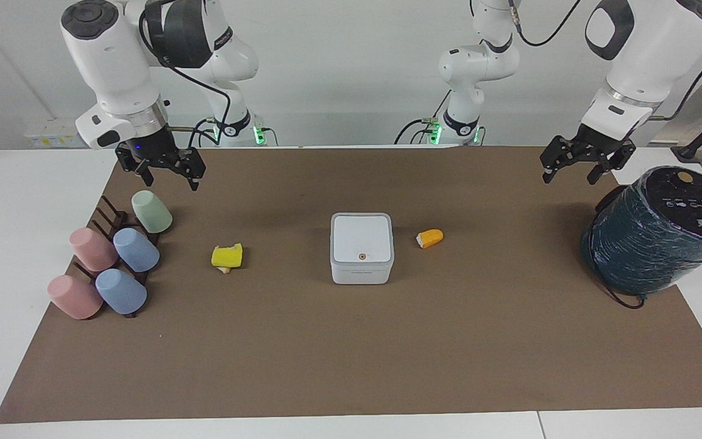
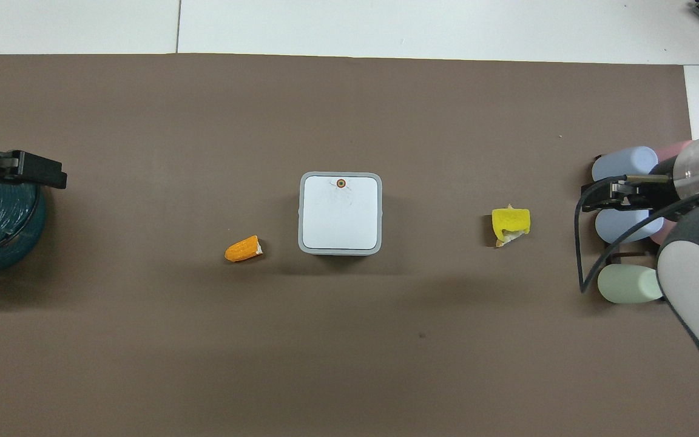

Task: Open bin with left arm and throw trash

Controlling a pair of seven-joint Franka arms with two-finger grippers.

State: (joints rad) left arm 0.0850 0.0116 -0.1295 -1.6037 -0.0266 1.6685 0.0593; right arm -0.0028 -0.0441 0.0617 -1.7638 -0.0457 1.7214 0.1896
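The left gripper [image 1: 577,167] hung in the air with its jaws spread apart and nothing between them, over the brown mat near the edge of the tabletop at the left arm's end, just above the dark teal cylinder [image 1: 649,235]. The right gripper [image 1: 165,172] likewise hung with its jaws parted and empty, over the rack of pastel cups [image 1: 110,262] near the edge at the right arm's end. Neither was close to any of the task's things.

As far as the pictures showed, nothing of the task was done. The bin [image 1: 362,247] sat about the middle of the tabletop with its lid flat down and closed. The orange chunk [image 1: 430,238] lay just beside it toward the left arm's end, apart from it, and the yellow chunk [image 1: 227,256] lay farther off toward the right arm's end, between the bin and the cups. Left to do, by my reckoning: lifting the lid with the left arm, then picking up each scrap and dropping it in.

The bin stood square to the tabletop's edges, with no long axis to speak of; the orange dot [image 2: 341,183] on its lid sat at the side away from the robots, which I judged to be the opening side. The orange chunk's long axis ran roughly along the tabletop's length, its pale cut end toward the bin.
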